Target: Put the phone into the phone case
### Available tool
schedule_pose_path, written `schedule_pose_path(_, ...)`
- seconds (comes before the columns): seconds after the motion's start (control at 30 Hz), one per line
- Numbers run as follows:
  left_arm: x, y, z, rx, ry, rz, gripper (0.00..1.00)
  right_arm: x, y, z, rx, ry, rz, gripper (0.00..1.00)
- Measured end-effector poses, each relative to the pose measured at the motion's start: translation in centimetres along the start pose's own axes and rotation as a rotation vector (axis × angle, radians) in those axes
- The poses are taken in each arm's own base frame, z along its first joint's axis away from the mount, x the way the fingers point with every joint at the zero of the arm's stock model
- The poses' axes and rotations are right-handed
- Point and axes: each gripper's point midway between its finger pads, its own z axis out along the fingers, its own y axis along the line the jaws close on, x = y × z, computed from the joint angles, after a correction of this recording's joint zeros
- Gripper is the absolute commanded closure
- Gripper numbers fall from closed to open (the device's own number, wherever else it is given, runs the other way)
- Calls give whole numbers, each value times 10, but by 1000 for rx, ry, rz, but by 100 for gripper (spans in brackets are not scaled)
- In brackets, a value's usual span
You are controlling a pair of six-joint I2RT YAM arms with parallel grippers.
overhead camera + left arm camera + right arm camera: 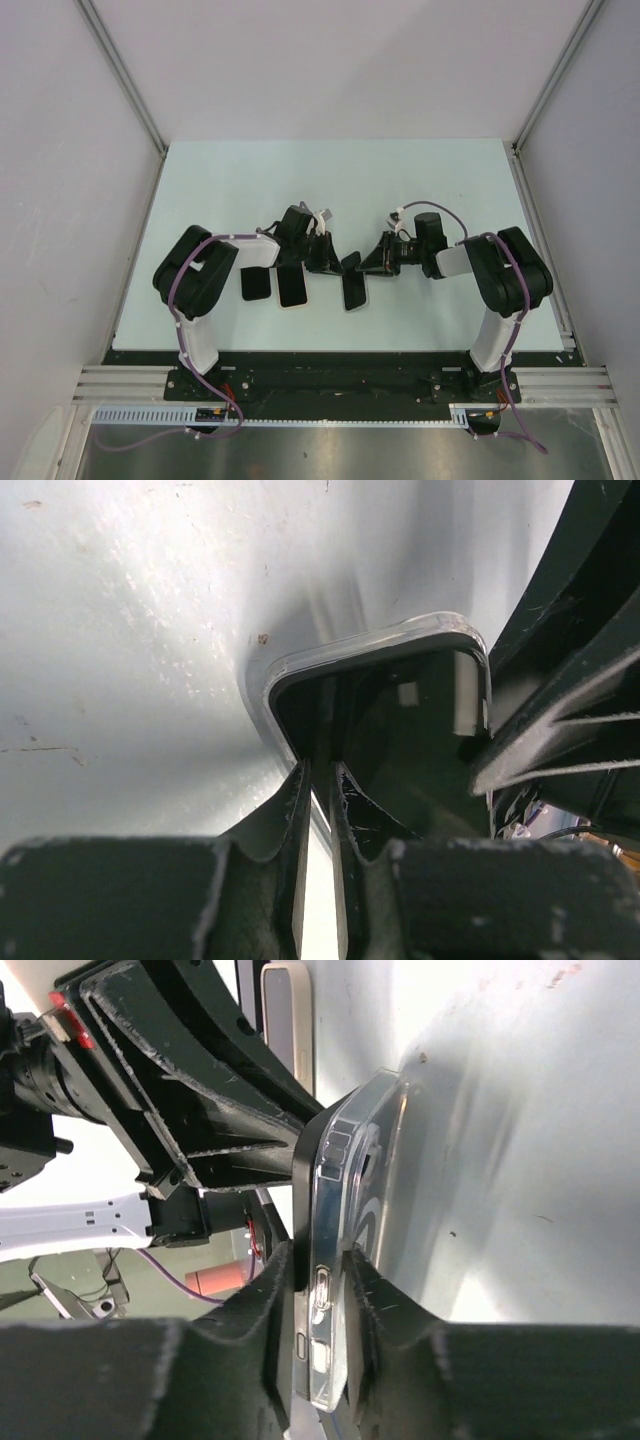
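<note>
At the middle of the table (200,200), the right gripper (320,1265) clamps the black phone (303,1190) and clear phone case (345,1150) edge-on, their lower ends hidden. The left gripper (320,772) pinches the case rim. Behind, a beige phone (285,1020) is cut off.

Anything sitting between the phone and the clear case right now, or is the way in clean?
Nothing visible. In the right wrist view the phone lies directly against the phone case, both pinched by the right claw. The left claw grips the case's rim at its edge, not between the two.
</note>
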Motion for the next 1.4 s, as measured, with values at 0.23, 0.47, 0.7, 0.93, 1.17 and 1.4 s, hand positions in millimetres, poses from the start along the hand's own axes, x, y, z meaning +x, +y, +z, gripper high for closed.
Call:
schedule_pose_path(0.23, 0, -2, 0, 9, 0, 3, 82, -1, -11, -4, 37, -11, 3, 100)
schedule_pose_path(0.47, -1, -5, 0, 26, 1, 8, 82, -1, -14, -4, 54, -17, -4, 80)
schedule_pose_path(0.7, -1, -7, 0, 36, -4, 5, 81, 2, -21, -2, 72, -12, 9, 75)
schedule_pose_path(0.93, -1, -7, 1, 36, -3, -2, 74, 6, -25, 1, 96, -4, -2, 100)
schedule_pose_path(1.17, -1, -10, -5, 32, -7, 7, 46, 6, -25, 1, 96, -3, -3, 100)
schedule_pose_path(1.4, -27, -29, -46, 62, -93, 38, 27, 2, -14, -6, 72, -12, -2, 100)
